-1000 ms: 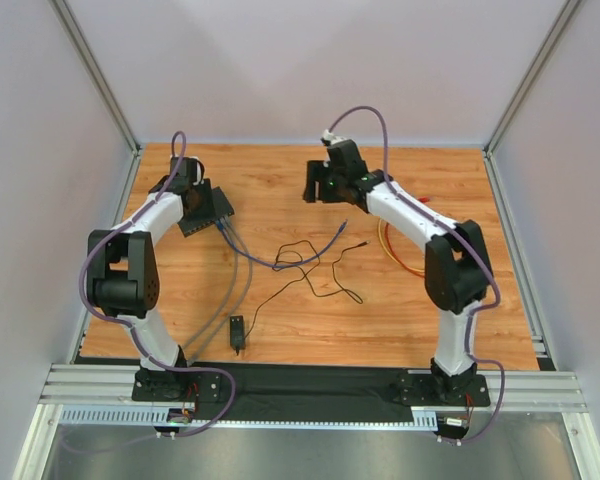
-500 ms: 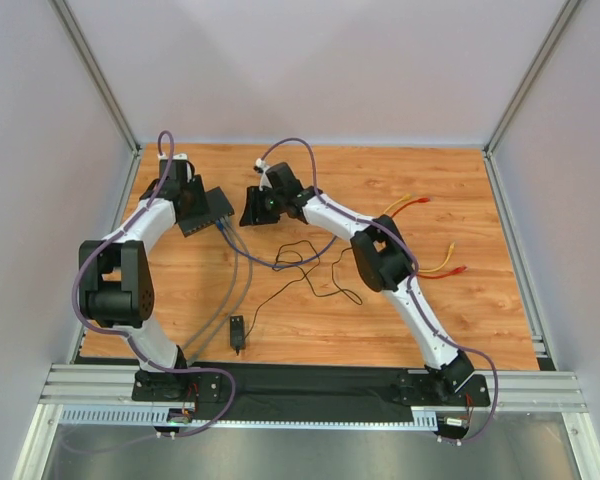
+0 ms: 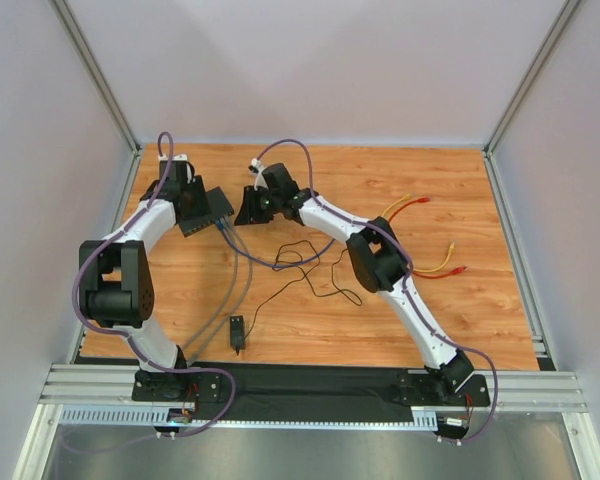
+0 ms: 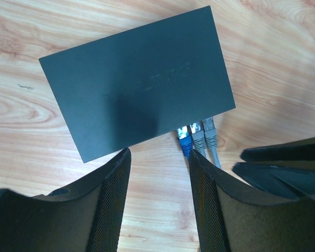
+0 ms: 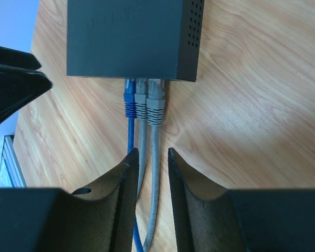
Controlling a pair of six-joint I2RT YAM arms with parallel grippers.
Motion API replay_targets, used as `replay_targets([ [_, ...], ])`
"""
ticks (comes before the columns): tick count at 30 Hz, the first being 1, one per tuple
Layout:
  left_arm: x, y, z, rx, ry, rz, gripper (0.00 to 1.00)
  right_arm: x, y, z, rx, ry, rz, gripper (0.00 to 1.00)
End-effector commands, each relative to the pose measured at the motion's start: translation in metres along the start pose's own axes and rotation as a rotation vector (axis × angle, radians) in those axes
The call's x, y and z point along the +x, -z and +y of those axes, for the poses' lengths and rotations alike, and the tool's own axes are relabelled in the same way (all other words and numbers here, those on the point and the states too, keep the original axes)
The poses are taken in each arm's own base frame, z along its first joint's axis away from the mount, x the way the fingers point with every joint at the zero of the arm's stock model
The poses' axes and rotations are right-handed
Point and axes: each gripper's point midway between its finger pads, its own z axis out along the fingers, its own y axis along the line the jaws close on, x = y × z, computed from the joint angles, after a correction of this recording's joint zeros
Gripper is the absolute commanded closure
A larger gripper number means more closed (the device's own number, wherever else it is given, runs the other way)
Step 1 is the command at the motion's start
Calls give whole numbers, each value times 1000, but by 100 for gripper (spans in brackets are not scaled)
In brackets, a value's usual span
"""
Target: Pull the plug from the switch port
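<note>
Swinging in from the middle of the table's back part, the right hand [image 3: 252,205] now sits just in front of the switch [image 3: 208,210], which lies flat on the far-left part of the tabletop [image 3: 310,330]. One blue plug [image 5: 129,105] and two grey plugs [image 5: 156,107] sit side by side in its ports. The right fingers [image 5: 127,194] stand slightly apart, with a grey cable [image 5: 151,210] running between them. The left hand [image 4: 158,155], spread and holding nothing, hovers at the switch's port edge.
</note>
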Motion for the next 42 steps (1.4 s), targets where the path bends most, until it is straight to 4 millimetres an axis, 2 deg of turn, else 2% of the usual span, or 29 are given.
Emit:
replay_targets([
  [1, -22, 11, -8, 42, 30, -77, 44, -2, -12, 9, -34, 37, -20, 69],
  [4, -21, 7, -7, 41, 37, -76, 44, -9, -15, 8, -34, 25, -58, 67],
  [8, -34, -3, -11, 46, 39, -97, 43, -16, -20, 9, -50, 0, -94, 64],
  [9, -51, -2, -15, 50, 38, -126, 42, -17, -19, 10, -55, 0, -95, 63],
  [10, -48, -15, -3, 22, 52, -90, 41, -14, -21, 9, -54, -11, -89, 61],
  [14, -75, -33, -1, -26, 32, -65, 39, -10, -19, 10, -78, -55, -72, 60],
  [17, -98, -37, 7, -49, 114, -106, 41, -9, -18, 15, -112, -86, -69, 60],
  [20, -107, -45, 12, -69, 138, -138, 42, -9, -17, 19, -131, -109, -63, 60],
  [21, -117, -44, 10, -74, 144, -150, 42, -12, -15, 23, -142, -104, -67, 60],
  [22, -105, -56, 15, -98, 142, -102, 43, -13, -15, 25, -149, -101, -68, 59],
  [24, -105, -64, 13, -98, 142, -84, 43, -18, -11, 29, -158, -93, -79, 57],
  [25, -94, -76, 14, -93, 133, -45, 43, -20, -9, 32, -165, -90, -82, 57],
  [29, -80, -94, 8, -60, 127, 30, 44, -26, -5, 36, -176, -91, -93, 56],
  [32, -76, -98, 10, -86, 157, 69, 48, -26, -5, 37, -179, -92, -93, 56],
  [34, -75, -98, 1, -36, 155, 68, 50, -25, -6, 34, -170, -99, -94, 56],
  [35, -69, -99, 3, -37, 157, 74, 50, -24, -7, 33, -168, -104, -94, 56],
  [37, -72, -97, 3, -31, 161, 53, 50, -22, -9, 31, -172, -121, -91, 56],
  [42, -55, -101, -3, 8, 157, 111, 50, -20, -13, 27, -190, -152, -87, 56],
])
